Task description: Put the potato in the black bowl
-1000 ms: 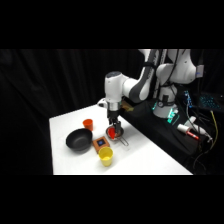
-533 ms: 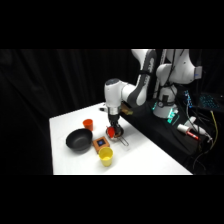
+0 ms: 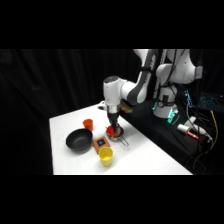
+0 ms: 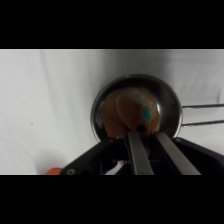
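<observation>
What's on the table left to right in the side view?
black bowl → orange cup → orange-brown box → potato in the silver cup, gripper coming down over it. Yellow cup left out: it overlaps the box's span.

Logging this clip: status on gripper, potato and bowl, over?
Gripper down in the silver cup, over the potato; fingers closing. Black bowl empty, apart. Orange box between cup and bowl.
</observation>
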